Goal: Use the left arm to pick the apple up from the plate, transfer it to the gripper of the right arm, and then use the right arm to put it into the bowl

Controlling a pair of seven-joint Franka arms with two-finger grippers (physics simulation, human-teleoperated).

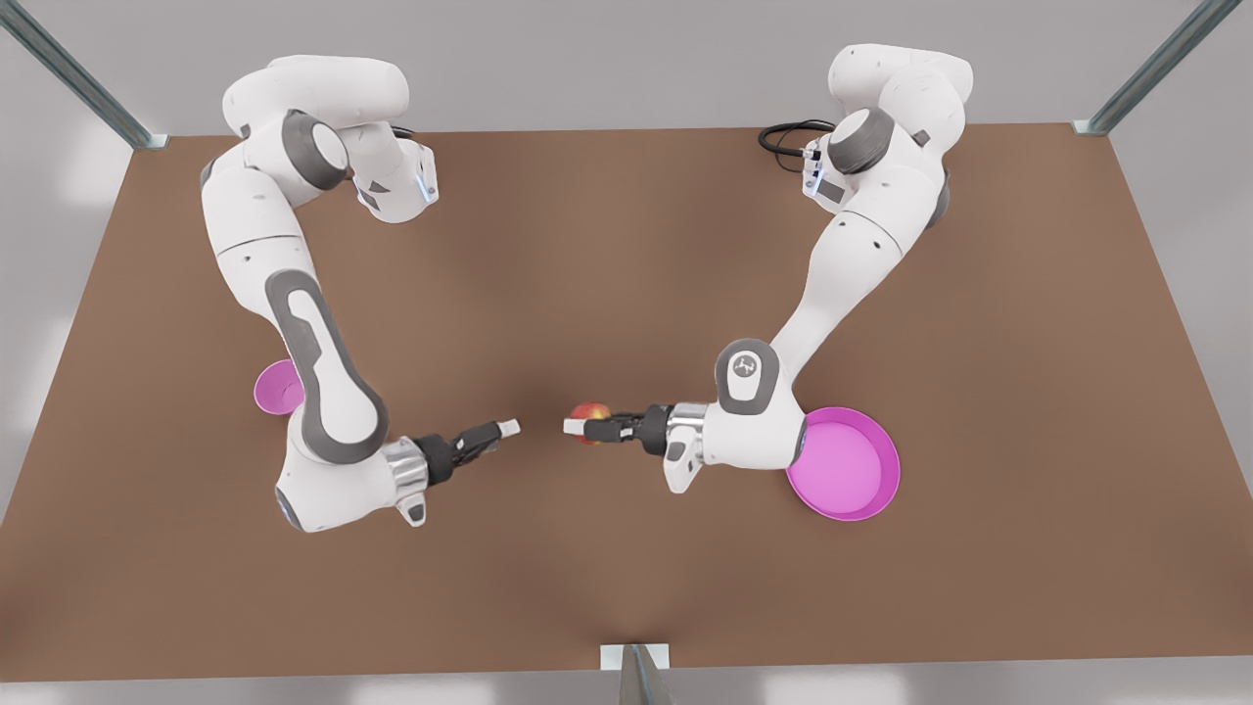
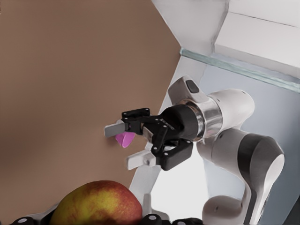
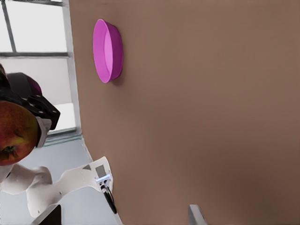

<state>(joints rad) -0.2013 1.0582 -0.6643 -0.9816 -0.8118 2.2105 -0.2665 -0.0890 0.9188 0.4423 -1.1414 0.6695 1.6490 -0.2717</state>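
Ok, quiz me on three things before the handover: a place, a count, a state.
1. Where is the apple?
A. on the plate
B. in the left gripper
C. in the bowl

2. How many pink dishes?
A. one
B. two
C. three

3. The right gripper's jaws?
A. open
B. shut on the apple
C. shut, empty

Answers:
1 B: the left gripper clamps it.
2 B: plate and bowl.
3 A: the right gripper faces the apple with jaws spread.

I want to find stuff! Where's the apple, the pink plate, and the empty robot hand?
apple [image 2: 96,204]: left wrist view, yellow-red skin.
pink plate [image 1: 861,485]: front view, inner floor.
right hand [image 1: 489,434]: front view, between fingertips.
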